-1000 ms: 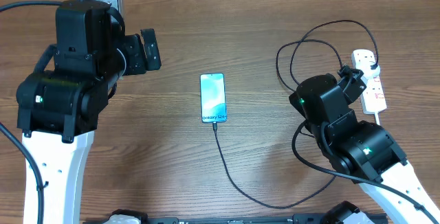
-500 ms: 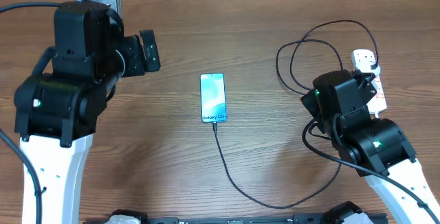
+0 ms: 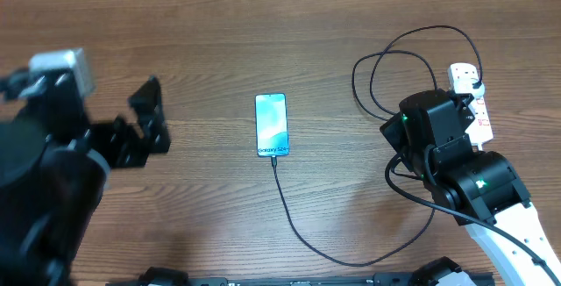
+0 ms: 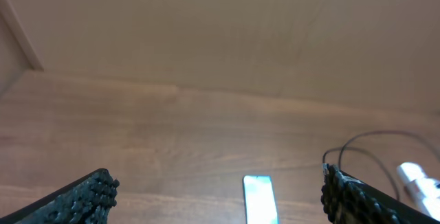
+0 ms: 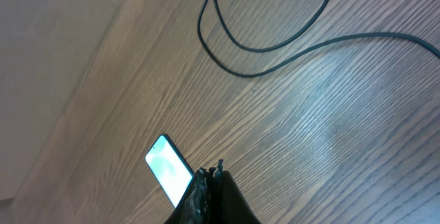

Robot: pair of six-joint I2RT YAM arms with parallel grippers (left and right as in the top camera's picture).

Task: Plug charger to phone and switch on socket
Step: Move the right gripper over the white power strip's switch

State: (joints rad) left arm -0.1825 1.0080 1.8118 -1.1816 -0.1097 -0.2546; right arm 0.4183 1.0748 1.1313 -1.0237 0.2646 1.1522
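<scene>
The phone [image 3: 271,125] lies flat mid-table with its blue-teal screen lit. The thin black charger cable [image 3: 302,233] meets its near end, loops across the front and coils towards the white socket [image 3: 478,115] at the far right. My left gripper [image 3: 149,124] is open and empty, well left of the phone. In the left wrist view its fingers [image 4: 220,198] frame the phone [image 4: 260,198], with the socket [image 4: 419,179] at the right. My right arm [image 3: 434,128] stands beside the socket and hides its fingertips. In the right wrist view the fingers [image 5: 210,176] are shut and empty, near the phone [image 5: 168,169] and the cable [image 5: 275,45].
The table is wood-grained brown, with a pale wall [image 4: 220,31] along its far edge. The socket's thick white cord [image 3: 485,152] runs under my right arm. Cable loops [image 3: 386,67] lie between the phone and the socket.
My left arm has drawn back towards the front left, and its gripper is now higher and further from the phone. My right arm was already beside the socket and has barely moved.
</scene>
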